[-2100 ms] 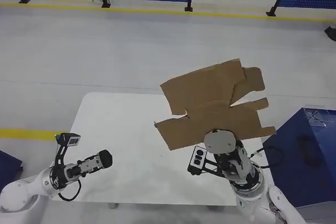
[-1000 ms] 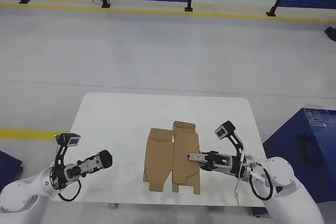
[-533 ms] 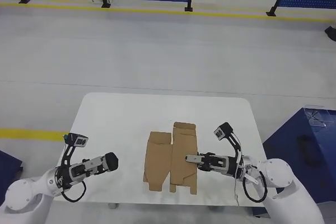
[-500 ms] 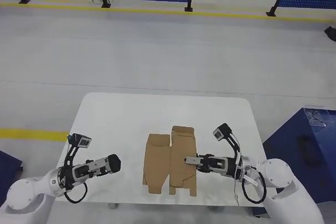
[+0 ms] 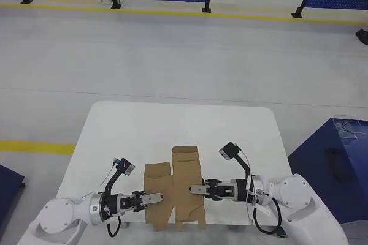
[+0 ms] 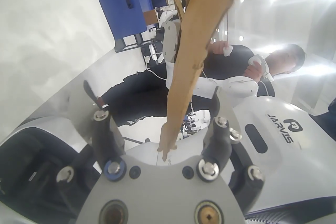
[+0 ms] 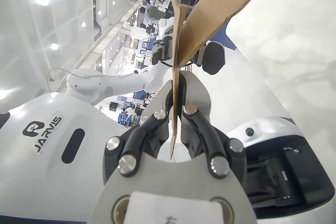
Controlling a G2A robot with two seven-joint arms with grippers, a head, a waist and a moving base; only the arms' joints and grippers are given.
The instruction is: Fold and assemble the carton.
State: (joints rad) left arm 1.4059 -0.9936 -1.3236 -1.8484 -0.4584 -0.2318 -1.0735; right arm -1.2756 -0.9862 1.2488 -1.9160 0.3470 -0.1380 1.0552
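At the near edge of the white table (image 5: 141,135), a flattened brown carton (image 5: 175,187) is held up between both arms, its near end just past the table's rim. The right gripper (image 5: 195,190) is clamped on the carton's right edge. The left gripper (image 5: 154,198) is spread, its fingers (image 6: 101,128) straddling the left edge without pinching it. The step in hand looks like securing a two-sided hold. Next, the left fingers likely need to close before the panels are pulled apart. The carton holds nothing. Farther right stands a blue bin (image 5: 349,171), contents unclear.
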